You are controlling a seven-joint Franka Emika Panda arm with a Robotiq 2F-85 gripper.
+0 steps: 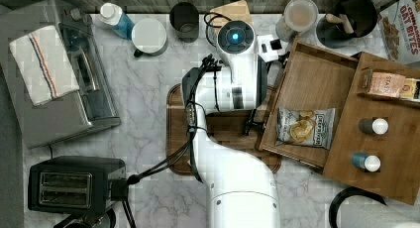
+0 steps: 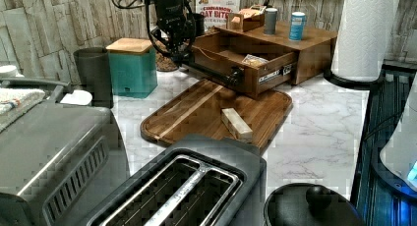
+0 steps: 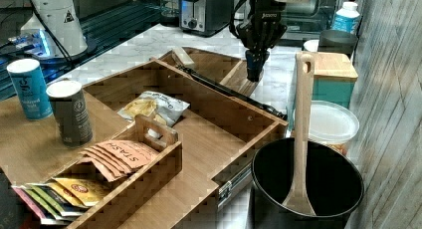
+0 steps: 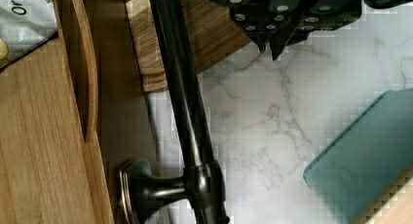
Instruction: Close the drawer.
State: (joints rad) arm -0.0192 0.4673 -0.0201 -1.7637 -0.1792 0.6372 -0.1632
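Black and long, the handle bar [image 4: 182, 102] runs along the front of the drawer [image 1: 309, 86], which stands pulled out from under the cabinet top [image 1: 391, 153] with a chip bag [image 1: 304, 126] inside. Beside the bar hangs the gripper [image 3: 254, 64], fingers pressed together, holding nothing.

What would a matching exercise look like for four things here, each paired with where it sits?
Things:
1. chip bag
2. wooden spoon
3. small wooden block
4. striped towel

Places:
A. on the toaster oven
B. in the open drawer
C. in the black pot
D. on the cutting board

Pairs: 1-B, 2-C, 3-D, 4-A
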